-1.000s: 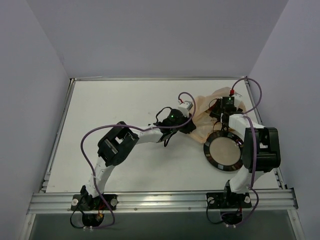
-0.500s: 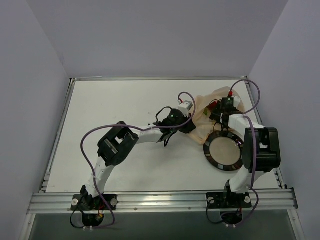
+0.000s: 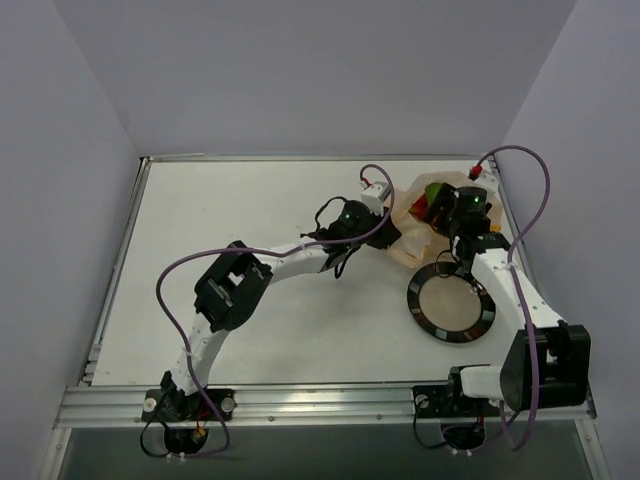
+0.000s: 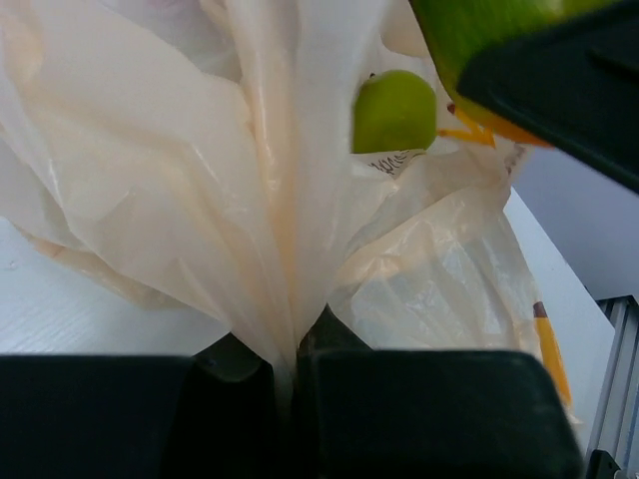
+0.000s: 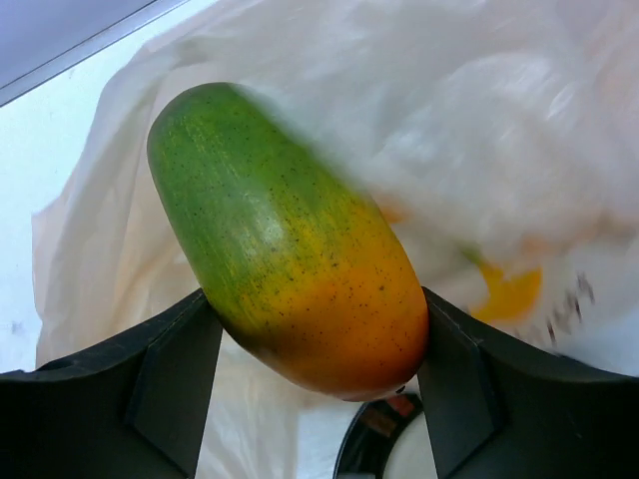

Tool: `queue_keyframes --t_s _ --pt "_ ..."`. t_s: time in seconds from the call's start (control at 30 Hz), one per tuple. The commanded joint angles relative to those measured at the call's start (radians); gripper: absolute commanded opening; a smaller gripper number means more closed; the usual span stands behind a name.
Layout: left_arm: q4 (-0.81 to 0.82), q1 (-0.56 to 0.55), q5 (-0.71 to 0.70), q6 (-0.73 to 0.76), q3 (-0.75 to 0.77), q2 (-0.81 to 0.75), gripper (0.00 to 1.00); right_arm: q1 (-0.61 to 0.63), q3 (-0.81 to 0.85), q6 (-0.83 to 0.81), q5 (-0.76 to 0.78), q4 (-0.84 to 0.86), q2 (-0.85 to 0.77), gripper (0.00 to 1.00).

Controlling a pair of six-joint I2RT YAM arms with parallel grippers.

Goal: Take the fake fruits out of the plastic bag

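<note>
While the left claw (image 4: 290, 394) pinches the bag (image 4: 150, 180) firmly, the right claw (image 5: 312, 349), clamped on the mango (image 5: 290, 239), should lift clear without snagging plastic.

The mango (image 5: 290, 239), green on top and fading to speckled orange below, lies tilted across the middle of the right wrist view, clamped at its orange end by the right gripper (image 5: 315, 344). Behind it spreads the crinkly, see-through peach bag (image 5: 479, 130), with a blurred yellow piece (image 5: 509, 291) at lower right. In the left wrist view the left gripper (image 4: 292, 361) pinches a bunched fold of the bag at bottom centre. A green apple (image 4: 394, 110) shows at upper centre.
</note>
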Motion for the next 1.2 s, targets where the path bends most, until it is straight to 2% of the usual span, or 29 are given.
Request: queue_keyframes --t_s 0.0,0.23,0.4,0.6,0.8,0.87,0.9,1.0,1.17 --pt "-0.001 0.024 0.015 0.001 0.076 -0.031 0.02 0.022 -0.055 0.015 -0.048 -0.063 -0.096 0.49" --pt "0.022 0.044 0.04 -0.005 0.086 -0.025 0.02 0.092 -0.17 0.084 -0.031 -0.198 -0.366 0.49" --pt "0.032 0.053 0.046 -0.008 0.09 -0.023 0.02 0.16 -0.283 0.229 0.041 -0.299 -0.507 0.48" --pt "0.063 0.054 0.059 -0.011 0.066 -0.04 0.02 0.169 -0.412 0.363 0.107 -0.331 -0.5 0.48" --pt "0.089 0.048 0.066 -0.013 0.029 -0.063 0.02 0.169 -0.435 0.446 0.264 -0.325 -0.441 0.49" --pt "0.094 0.045 0.061 -0.01 0.02 -0.066 0.02 0.169 -0.432 0.449 0.259 -0.316 -0.429 0.55" --pt "0.095 0.044 0.061 -0.01 0.017 -0.066 0.02 0.168 -0.431 0.449 0.252 -0.315 -0.415 0.67" --pt "0.1 0.042 0.061 -0.01 0.012 -0.063 0.02 0.169 -0.434 0.429 0.229 -0.316 -0.409 0.83" --pt "0.112 0.035 0.055 -0.01 -0.01 -0.063 0.02 0.168 -0.382 0.357 0.198 -0.327 -0.493 0.93"
